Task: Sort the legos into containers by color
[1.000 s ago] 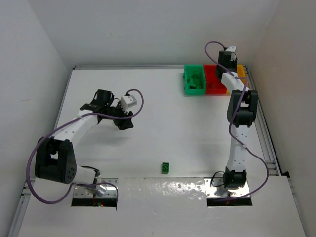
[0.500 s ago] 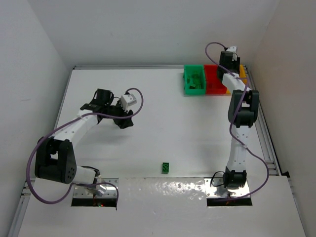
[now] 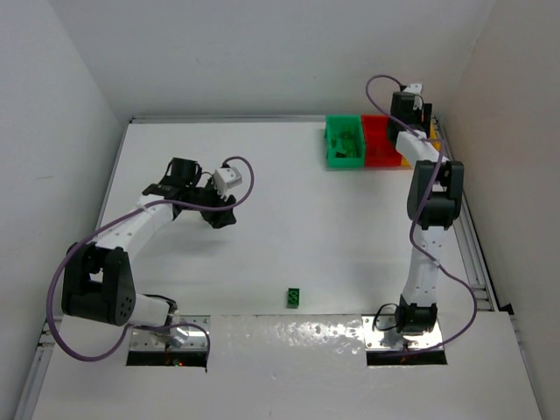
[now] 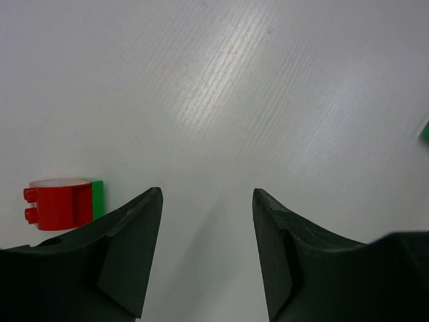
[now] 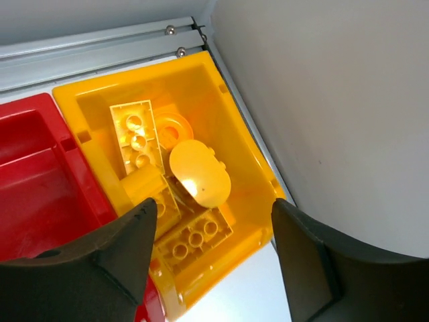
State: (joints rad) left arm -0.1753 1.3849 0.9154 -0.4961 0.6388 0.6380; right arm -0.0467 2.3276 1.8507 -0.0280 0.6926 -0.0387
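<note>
**Desk:** What's your right side doing?

**Operator:** I've got the right gripper (image 5: 213, 221) hanging over the yellow-orange open-top plastic bin (image 5: 134, 79), in the far right corner of the white table (image 3: 306, 236). Its jaws stand apart and nothing is between them. In that bin I see yellow studded bricks (image 5: 137, 134) and a yellow rounded piece (image 5: 199, 173), piled loosely.

**Desk:** And the other bins?

**Operator:** The red plastic bin (image 3: 381, 160) sits against the yellow-orange one on its left. The green plastic bin (image 3: 344, 162) sits against the red one, further left. I can make out dark green pieces in the green bin, but they're too small for me to count.

**Desk:** Left side?

**Operator:** My left gripper (image 4: 206, 201) is low over the table, left of centre, with its jaws apart and empty. Just beside the finger at the left of the wrist view lies a red studded brick (image 4: 57, 206), with a green piece (image 4: 98, 199) touching its right side. One small green studded brick (image 3: 295, 298) lies alone by the near edge, between the two arm bases and well apart from both grippers.
</note>
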